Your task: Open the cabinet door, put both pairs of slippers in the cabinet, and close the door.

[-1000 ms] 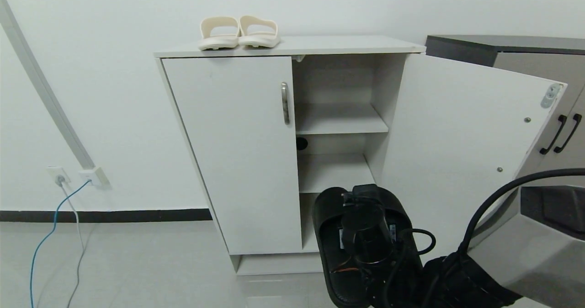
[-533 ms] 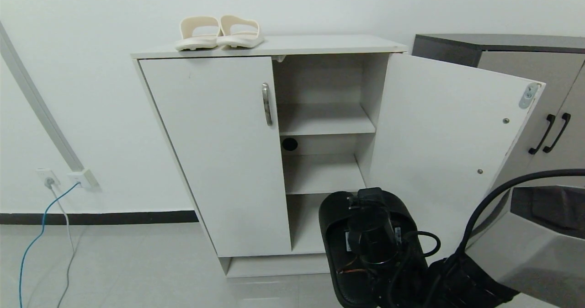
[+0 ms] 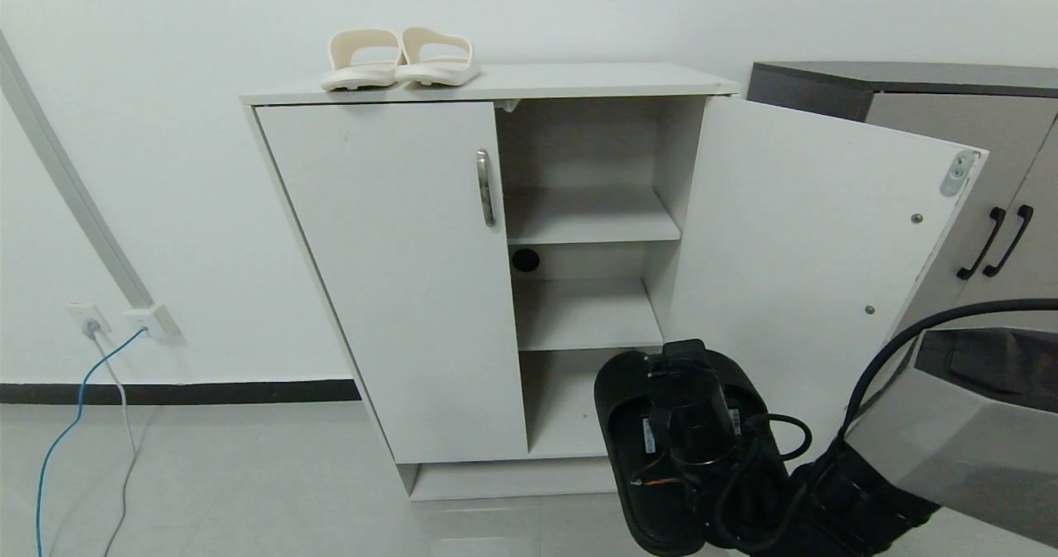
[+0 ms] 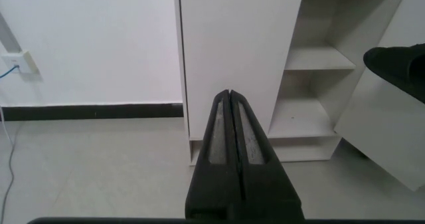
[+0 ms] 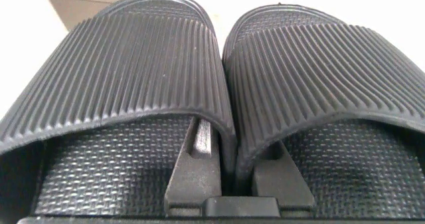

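The right door [image 3: 810, 243] of the cabinet [image 3: 579, 82] stands wide open, so the way in to 3 shelves is free. The black slippers [image 3: 632, 433] hang in front of the lowest shelf [image 3: 558, 425]. The left door [image 3: 388, 276] is shut and blocks that side.

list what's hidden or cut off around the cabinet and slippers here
- Head view: the closed white left cabinet door hides that half's shelves.
- Head view: the black ribbed rubber slippers cover part of the bottom shelf.
- Right wrist view: the slippers' straps hide the fingertips of the right gripper.
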Controlling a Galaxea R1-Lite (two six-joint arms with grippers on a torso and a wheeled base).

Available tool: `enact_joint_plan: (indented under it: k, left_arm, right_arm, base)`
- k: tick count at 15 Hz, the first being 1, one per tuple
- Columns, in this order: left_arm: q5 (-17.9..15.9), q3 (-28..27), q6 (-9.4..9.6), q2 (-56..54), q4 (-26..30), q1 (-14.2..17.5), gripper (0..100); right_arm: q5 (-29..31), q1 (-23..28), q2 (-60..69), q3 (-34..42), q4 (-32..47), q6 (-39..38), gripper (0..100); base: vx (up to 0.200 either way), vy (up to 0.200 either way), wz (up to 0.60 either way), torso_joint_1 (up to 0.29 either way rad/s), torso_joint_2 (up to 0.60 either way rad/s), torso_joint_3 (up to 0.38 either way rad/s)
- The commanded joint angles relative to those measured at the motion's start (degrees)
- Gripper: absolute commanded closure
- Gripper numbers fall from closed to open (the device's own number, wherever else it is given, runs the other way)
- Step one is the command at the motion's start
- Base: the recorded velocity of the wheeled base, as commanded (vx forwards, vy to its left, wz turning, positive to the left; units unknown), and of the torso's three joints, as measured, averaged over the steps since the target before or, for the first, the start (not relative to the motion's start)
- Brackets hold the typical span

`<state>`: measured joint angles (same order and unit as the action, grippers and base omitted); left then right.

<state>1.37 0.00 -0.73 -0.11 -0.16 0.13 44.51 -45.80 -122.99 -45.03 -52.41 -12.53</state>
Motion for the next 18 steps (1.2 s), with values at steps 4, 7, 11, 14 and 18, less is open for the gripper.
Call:
enact_joint_plan:
  k: [4,7,11,14,18]
  left_arm:
    - [0.04,0.0,-0.24,0.11,-0.02,0.04,100]
    - [0.04,0.0,-0.24,0.11,-0.02,0.04,100]
    - [0.04,0.0,-0.24,0.11,-0.02,0.04,100]
    - [0.04,0.0,-0.32,0.11,-0.02,0.04,100]
    - [0.04,0.0,-0.24,0.11,-0.02,0.04,100]
  right_arm:
    - [-0.3,1.5,-0.58,-0.23,-0.06,-0.04,100]
    - [-0.3,2.21,-0.5,-0.23,-0.06,0.05,100]
    - [-0.21,3.26,-0.5,-0.14,-0.06,0.84,100]
    - [-0.21,3.52,-0.5,-0.14,-0.06,0.84,100]
    - [-1.53,-0.08,-0.41,-2.08,-2.88,0.75,100]
  base:
    - [0.0,0.0,0.0,0.0,0.0,0.0]
    - [0.0,0.0,0.0,0.0,0.0,0.0]
    - [0.0,0.0,0.0,0.0,0.0,0.0]
    - [0.0,0.0,0.0,0.0,0.0,0.0]
    - [0.0,0.0,0.0,0.0,0.0,0.0]
